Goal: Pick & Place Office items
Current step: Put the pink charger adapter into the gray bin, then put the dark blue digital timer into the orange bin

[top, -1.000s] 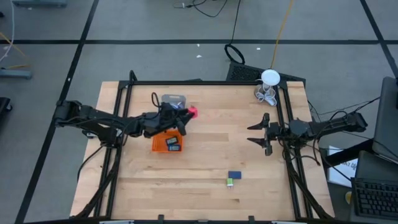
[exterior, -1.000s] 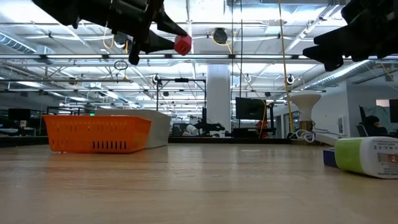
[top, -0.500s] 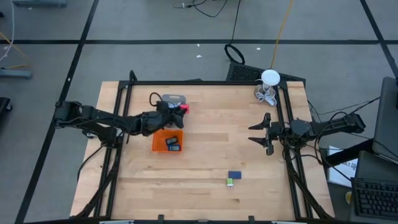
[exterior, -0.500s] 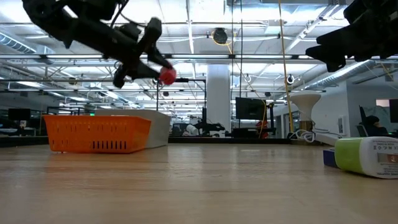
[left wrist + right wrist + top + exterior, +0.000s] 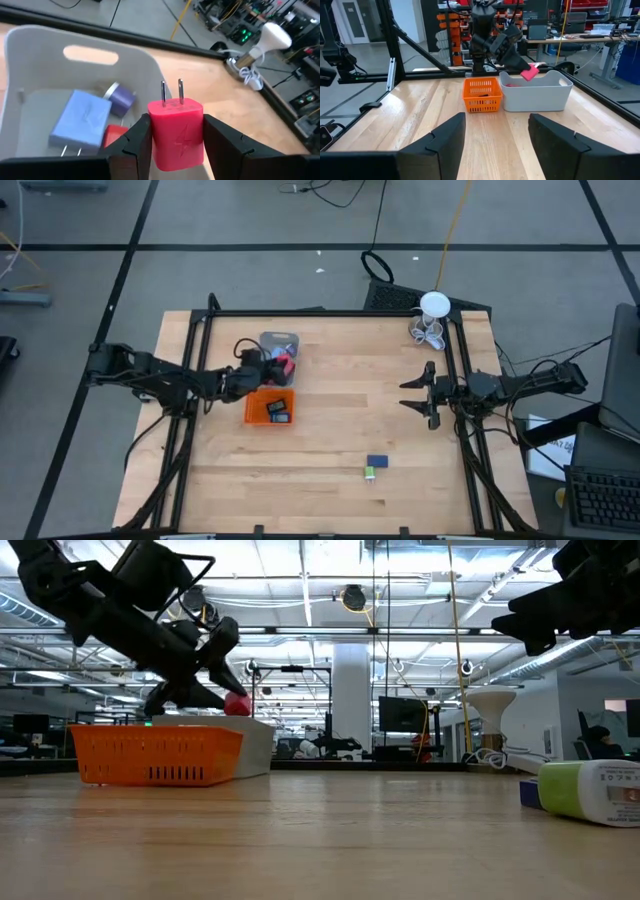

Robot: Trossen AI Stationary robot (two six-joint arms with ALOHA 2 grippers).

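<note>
Left jaws: clamped on the pink plug point(image 5: 176, 131), prongs pointing away from my fingers point(image 5: 131, 145) — a side grip that leaves its base free to drop.
Left gripper point(image 5: 272, 364): over the grey tray point(image 5: 283, 340), low above its rim.
In the tray: a blue block point(image 5: 80, 120), a purple piece point(image 5: 120, 96), something red point(image 5: 114, 135).
Orange tray point(image 5: 257, 412): just beside, with dark items inside.
Right gripper point(image 5: 413, 392): jaws apart, holding nothing, waiting at the right edge.
Still out — a blue block point(image 5: 377, 462) and green-white piece point(image 5: 369, 473) near the front.

Matt pink plug point(image 5: 177, 131); wooden table point(image 5: 340, 440)
</note>
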